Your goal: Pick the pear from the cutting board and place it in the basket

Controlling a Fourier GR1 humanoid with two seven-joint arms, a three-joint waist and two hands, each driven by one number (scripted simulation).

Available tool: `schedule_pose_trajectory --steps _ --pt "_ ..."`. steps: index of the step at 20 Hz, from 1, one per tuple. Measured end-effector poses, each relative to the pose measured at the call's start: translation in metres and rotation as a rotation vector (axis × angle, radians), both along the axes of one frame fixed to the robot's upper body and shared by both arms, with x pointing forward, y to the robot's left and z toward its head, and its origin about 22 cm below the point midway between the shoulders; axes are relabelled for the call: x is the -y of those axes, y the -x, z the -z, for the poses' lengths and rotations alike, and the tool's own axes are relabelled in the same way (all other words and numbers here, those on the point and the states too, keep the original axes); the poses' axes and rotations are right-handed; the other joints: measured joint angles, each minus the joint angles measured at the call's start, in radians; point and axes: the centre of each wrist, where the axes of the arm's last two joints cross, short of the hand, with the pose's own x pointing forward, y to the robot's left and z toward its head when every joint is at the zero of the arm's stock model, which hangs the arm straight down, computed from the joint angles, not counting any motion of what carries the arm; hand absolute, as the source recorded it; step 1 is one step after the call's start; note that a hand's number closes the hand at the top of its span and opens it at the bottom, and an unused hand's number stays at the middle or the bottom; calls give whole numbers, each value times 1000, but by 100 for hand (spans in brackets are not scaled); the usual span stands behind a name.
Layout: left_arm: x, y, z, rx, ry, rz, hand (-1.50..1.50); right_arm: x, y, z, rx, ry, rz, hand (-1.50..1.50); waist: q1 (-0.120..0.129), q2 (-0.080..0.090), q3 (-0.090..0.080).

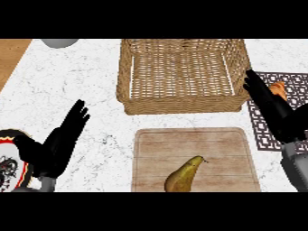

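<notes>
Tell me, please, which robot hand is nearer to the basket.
Right. The right robot hand lies close beside the right wall of the basket; the left robot hand is farther off, beyond its front left corner.

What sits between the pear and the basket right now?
In the head view, only bare cutting board, then a thin strip of marble counter before the near wall of the basket. Nothing stands in the way of the pear.

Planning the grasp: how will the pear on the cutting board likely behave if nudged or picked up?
The pear lies on its side on the cutting board, so a nudge would probably roll it. Its tapered, smooth-looking body may slip from fingers closing near the narrow stem end.
</notes>
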Motion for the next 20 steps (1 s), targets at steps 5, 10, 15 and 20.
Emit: schedule_pose_trajectory --steps 5,10,15,20 --pt "-23 12 25 -156 -80 -77 0 -59 -6 -8 118 -60 55 150 -28 -15 -14" --pt "-36 23 45 -292 -151 -96 0 -157 6 -8 216 4 -35 -150 -17 -20 -20" --pt "-41 21 46 -307 -171 -93 0 -224 26 13 223 163 28 -150 -14 -26 -20" --pt "-51 26 48 -336 -185 -121 0 -237 14 22 211 448 100 -150 -39 -51 -26"
